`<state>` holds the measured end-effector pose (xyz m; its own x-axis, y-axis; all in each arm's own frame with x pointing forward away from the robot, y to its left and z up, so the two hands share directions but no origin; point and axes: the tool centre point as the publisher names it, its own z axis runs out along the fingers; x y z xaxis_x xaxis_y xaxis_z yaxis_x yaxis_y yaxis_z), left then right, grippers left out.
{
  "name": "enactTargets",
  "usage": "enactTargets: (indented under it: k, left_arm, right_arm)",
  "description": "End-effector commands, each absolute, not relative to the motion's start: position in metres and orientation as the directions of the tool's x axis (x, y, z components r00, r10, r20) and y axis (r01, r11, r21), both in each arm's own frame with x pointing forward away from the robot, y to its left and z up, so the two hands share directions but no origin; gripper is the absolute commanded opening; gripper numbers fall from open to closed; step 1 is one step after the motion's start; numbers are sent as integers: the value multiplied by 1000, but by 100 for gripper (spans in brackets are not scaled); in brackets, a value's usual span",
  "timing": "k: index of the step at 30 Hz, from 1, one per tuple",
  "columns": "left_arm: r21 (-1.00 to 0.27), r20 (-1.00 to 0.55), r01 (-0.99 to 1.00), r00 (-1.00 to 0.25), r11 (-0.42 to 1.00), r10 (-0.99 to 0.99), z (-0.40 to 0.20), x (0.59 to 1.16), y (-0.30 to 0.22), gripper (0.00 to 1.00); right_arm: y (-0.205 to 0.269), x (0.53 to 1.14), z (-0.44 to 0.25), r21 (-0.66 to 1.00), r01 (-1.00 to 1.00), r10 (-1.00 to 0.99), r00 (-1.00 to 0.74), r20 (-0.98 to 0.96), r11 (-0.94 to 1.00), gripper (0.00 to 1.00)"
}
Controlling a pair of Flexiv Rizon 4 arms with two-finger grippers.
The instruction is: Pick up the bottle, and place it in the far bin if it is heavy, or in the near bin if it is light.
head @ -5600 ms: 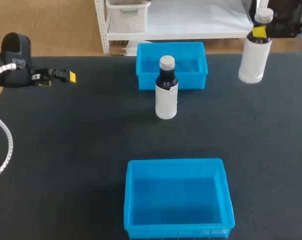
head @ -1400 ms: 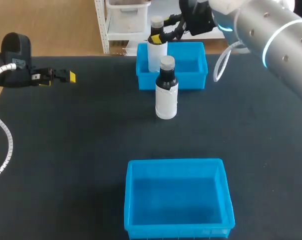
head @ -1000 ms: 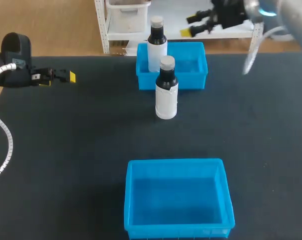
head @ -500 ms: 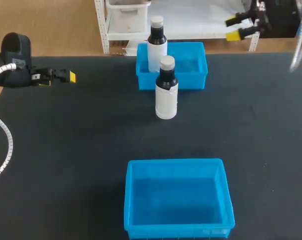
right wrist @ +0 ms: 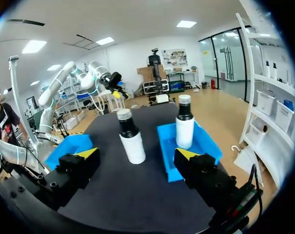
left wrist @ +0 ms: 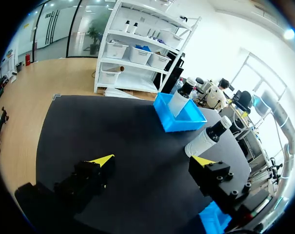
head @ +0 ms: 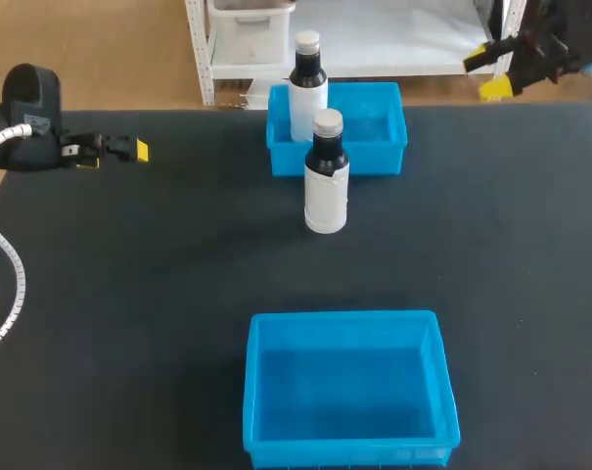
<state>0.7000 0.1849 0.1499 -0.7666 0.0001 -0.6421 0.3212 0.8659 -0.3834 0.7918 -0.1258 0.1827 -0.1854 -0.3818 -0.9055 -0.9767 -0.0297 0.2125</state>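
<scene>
so left gripper (left wrist: 153, 160) and right gripper (right wrist: 136, 154) both gape empty. The bottle (right wrist: 131, 136) stands on the table (right wrist: 113, 183) ahead of the right fingers, beside the far bin (right wrist: 208, 144). Looks rigid and slick, weight's anyone's guess; I'd grab its white body.

i'm looking at a black table top (head: 129, 294) on a light wooden floor (head: 100, 49), with white shelving (head: 393, 39) behind it, white walls (right wrist: 132, 53), glass doors (right wrist: 225, 51) and bright ceiling panels (right wrist: 34, 46).
</scene>
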Motion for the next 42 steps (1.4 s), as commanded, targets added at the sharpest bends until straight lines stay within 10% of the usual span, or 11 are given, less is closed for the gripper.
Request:
enactTargets:
  k: [1, 42]
  left_arm:
    - [-383, -642, 321, -767, 866, 0, 150, 700, 185, 100]
    - [-383, -642, 321, -767, 866, 0, 150, 700, 185, 100]
  right_arm:
    - [-112, 739, 187, -39, -863, -383, -183, -905, 504, 100]
    - [26, 750, 144, 32, -984, -425, -105, -899, 176, 100]
